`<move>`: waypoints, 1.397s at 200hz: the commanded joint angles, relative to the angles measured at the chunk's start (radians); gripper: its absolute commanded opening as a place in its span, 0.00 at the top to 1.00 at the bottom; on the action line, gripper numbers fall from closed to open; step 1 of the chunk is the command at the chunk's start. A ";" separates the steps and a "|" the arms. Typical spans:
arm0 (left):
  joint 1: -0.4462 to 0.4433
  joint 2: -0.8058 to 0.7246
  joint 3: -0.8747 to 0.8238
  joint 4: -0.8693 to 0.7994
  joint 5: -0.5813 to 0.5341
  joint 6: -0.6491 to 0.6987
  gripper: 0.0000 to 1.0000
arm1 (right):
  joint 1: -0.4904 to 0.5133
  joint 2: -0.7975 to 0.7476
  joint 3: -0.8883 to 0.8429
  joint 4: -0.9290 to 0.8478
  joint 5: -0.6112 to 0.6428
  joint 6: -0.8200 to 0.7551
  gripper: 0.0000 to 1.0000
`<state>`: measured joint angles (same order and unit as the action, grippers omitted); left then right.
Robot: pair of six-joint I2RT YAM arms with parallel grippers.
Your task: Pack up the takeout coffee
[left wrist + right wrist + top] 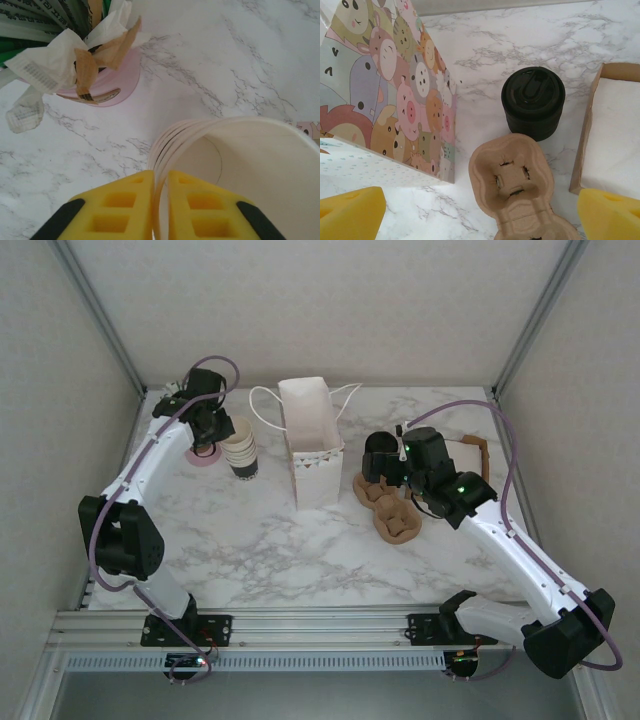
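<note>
The takeout coffee (533, 100) is standing upright on the marble table (520, 35), lid on top, in the right half of the scene. It is lying straight ahead of my right gripper (481, 202), toward the far side.

Nearest to me, my right gripper is hanging released. Its two yellow fingers (350, 215) are spreading wide at both lower corners of the wrist view, and it is holding nothing and touching nothing. Just under it and beyond it, the brown pulp cup carrier (520, 185) is lying flat, with its long axis running near to far. The coffee is standing just past the far end of this carrier; I cannot tell whether the two are touching. The cartoon paper bag (390, 90) is standing to the left of the coffee, and a cardboard tray (586, 130) with a white napkin is lying to its right.

My right arm is clearly the nearer one. I am judging that the coming move is a short reach forward and down over the round lid, with one finger passing on each side of the cup.

Far on the left, well apart from the coffee and with the bag in between, my left gripper (160, 200) is clenching on the rim of the stack of paper cups (240, 165), the cup wall sitting between its fingers. A pink holder (100, 90) full of sachets is standing just beyond it.
</note>
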<state>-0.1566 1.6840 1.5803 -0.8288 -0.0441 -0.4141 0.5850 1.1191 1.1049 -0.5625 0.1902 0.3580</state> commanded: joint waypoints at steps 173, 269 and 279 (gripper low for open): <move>-0.008 -0.046 0.086 -0.072 -0.021 0.030 1.00 | -0.008 0.011 -0.001 0.027 -0.003 0.003 0.01; -0.008 -0.148 0.162 -0.131 -0.007 0.057 1.00 | -0.008 -0.006 0.010 0.015 -0.002 0.023 0.01; -0.010 -0.173 0.158 -0.137 -0.007 0.054 1.00 | -0.007 -0.010 0.010 0.014 0.001 0.026 0.01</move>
<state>-0.1566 1.5780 1.7134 -0.9184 -0.0448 -0.3721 0.5838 1.1275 1.1049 -0.5571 0.1860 0.3634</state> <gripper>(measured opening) 0.061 0.987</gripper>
